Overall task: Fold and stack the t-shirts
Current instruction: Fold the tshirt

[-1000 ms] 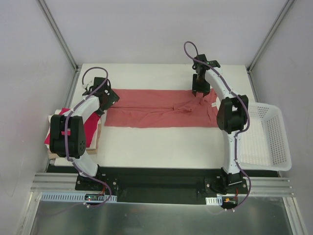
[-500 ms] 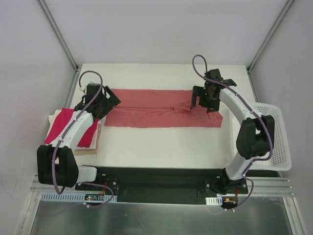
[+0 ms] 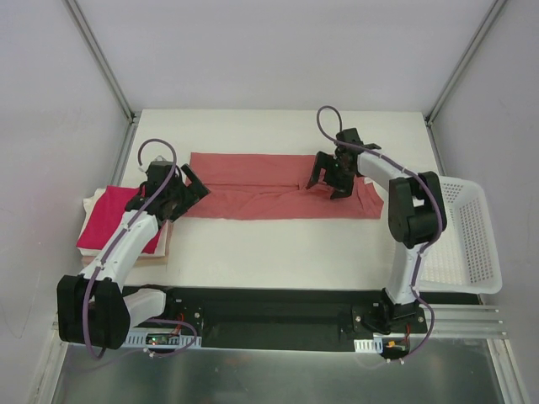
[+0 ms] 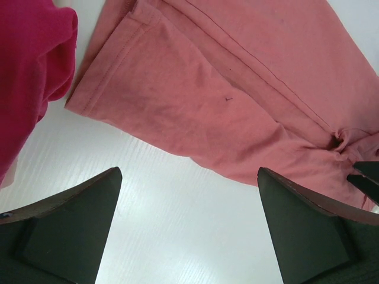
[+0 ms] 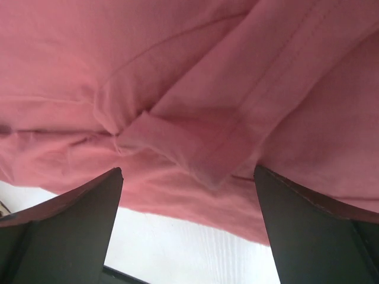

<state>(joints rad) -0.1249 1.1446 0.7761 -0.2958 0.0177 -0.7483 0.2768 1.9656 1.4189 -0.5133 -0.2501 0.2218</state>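
Note:
A salmon t-shirt [image 3: 269,187] lies on the white table as a long folded strip. It also shows in the left wrist view [image 4: 225,100] and in the right wrist view [image 5: 195,89]. A magenta-red folded t-shirt [image 3: 114,219] lies on a cream one [image 3: 94,202] at the left edge; its corner shows in the left wrist view [image 4: 29,65]. My left gripper [image 3: 187,190] is open and empty beside the strip's left end. My right gripper [image 3: 330,178] is open and empty just above the strip's right part, over a small folded flap [image 5: 195,148].
A white mesh basket [image 3: 459,236] stands at the right edge of the table [image 3: 278,244]. Bare table shows between my left fingers [image 4: 183,231]. Grey walls and metal posts [image 3: 101,59] enclose the back and sides.
My right gripper has moved left and nearer over the shirt's right part. My left gripper has moved a little toward the near side, at the strip's left end. The shirt lies as before.

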